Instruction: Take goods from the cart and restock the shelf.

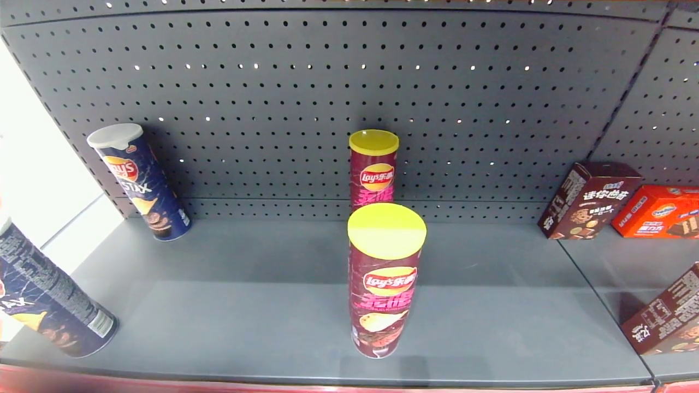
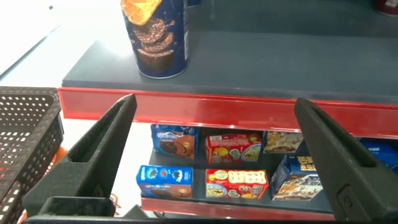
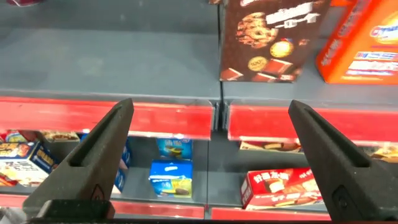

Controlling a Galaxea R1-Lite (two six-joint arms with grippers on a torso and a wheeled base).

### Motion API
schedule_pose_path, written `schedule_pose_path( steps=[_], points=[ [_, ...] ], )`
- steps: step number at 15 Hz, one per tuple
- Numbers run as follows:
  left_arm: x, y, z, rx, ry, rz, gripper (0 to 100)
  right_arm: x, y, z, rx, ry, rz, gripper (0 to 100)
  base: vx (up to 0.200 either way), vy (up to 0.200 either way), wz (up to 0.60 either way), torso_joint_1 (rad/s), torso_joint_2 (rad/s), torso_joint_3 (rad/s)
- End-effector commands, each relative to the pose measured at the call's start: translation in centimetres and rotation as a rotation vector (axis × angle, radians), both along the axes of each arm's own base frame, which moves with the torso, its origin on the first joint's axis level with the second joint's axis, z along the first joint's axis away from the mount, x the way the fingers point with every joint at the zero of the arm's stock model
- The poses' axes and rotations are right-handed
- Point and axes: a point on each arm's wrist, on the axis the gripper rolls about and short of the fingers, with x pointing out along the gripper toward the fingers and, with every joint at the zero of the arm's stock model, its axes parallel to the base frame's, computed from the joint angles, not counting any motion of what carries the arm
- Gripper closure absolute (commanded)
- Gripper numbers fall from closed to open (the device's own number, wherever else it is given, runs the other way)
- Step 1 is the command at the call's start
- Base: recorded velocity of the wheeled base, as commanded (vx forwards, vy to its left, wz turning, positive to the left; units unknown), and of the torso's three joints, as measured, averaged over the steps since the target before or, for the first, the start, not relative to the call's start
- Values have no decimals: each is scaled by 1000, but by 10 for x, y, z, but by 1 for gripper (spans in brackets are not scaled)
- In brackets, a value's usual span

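As both arms hang before the shelf (image 1: 246, 305), your left gripper (image 2: 214, 102) is spread wide, gripping nothing, and your right gripper (image 3: 210, 104) gapes equally wide, empty. Up on the shelf, a maroon chip can (image 1: 385, 284) stands upright, a second can (image 1: 373, 169) behind it near the back panel (image 1: 491, 109).

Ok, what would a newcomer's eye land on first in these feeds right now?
Two yellow-lidded maroon cans in the middle of the shelf: the front maroon can near the edge, the rear maroon can behind it at the back. At the left stand the back blue can and the front blue can. The left gripper and right gripper are open and empty, facing the shelf's red edge.
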Motion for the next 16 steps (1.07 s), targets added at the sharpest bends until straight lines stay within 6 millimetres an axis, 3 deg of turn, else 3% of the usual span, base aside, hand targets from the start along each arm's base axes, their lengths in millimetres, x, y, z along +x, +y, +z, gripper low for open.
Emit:
schedule_pose_path(
  steps=[1, 16],
  points=[
    [0, 0, 0, -1, -1, 1, 0, 0, 0, 0, 0, 2, 1, 0, 0, 0, 0, 0, 0, 0],
    [0, 0, 0, -1, 0, 1, 0, 0, 0, 0, -2, 2, 2, 0, 0, 0, 0, 0, 0, 0]
  ],
)
